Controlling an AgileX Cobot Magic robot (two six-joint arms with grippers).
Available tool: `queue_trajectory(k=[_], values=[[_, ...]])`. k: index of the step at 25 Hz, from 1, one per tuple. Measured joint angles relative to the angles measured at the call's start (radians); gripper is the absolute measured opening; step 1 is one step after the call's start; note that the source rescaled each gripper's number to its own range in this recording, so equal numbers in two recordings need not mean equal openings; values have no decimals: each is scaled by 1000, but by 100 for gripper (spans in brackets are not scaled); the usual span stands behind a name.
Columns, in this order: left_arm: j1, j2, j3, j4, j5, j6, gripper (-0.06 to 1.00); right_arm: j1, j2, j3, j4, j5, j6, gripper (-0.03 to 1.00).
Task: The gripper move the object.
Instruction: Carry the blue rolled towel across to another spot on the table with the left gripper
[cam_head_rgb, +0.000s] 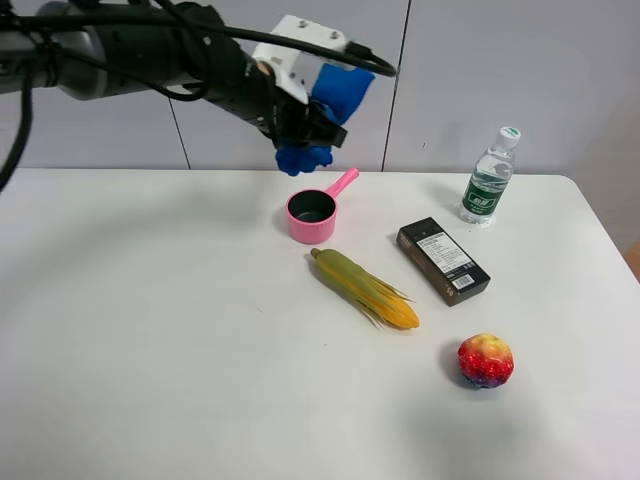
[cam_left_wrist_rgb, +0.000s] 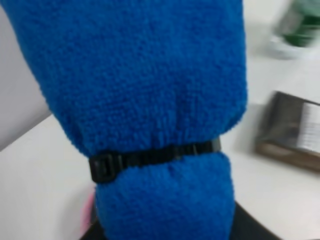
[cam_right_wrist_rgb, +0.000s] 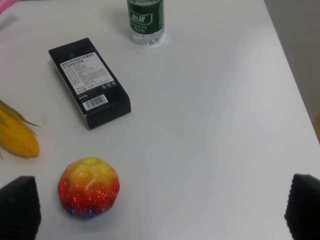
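Note:
The bright blue rolled cloth (cam_head_rgb: 342, 88) is held in the air by my left gripper (cam_head_rgb: 305, 122), above and just behind the pink saucepan (cam_head_rgb: 313, 214). The black claw is shut around the roll's middle; blue ends stick out above and below it. In the left wrist view the cloth (cam_left_wrist_rgb: 145, 85) fills the picture, with a black tie band (cam_left_wrist_rgb: 150, 157) around it, and the fingers are hidden. My right gripper (cam_right_wrist_rgb: 160, 212) is open and empty, its fingertips (cam_right_wrist_rgb: 19, 207) far apart, above the table near a red-yellow ball (cam_right_wrist_rgb: 88, 187).
On the white table (cam_head_rgb: 150, 330) lie a yellow-green corn cob (cam_head_rgb: 365, 288), a black box (cam_head_rgb: 442, 260), a red-yellow ball (cam_head_rgb: 485, 360) and a water bottle (cam_head_rgb: 490, 178) at the back right. The box (cam_right_wrist_rgb: 89, 81) and bottle (cam_right_wrist_rgb: 145, 20) also show in the right wrist view.

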Motion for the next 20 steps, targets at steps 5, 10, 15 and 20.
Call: queue_trajectory(k=[5,10,15,20], values=[[-92,131,-173,14,97,58,2,0,0,0,0,0,0,100],[-116,266,-297,21,165,144,2,0,0,0,0,0,0,100],[-113,365,-384,25,182,180,2,0,0,0,0,0,0,100],[-113,438,-456,6,182,184,2,0,0,0,0,0,0,100]])
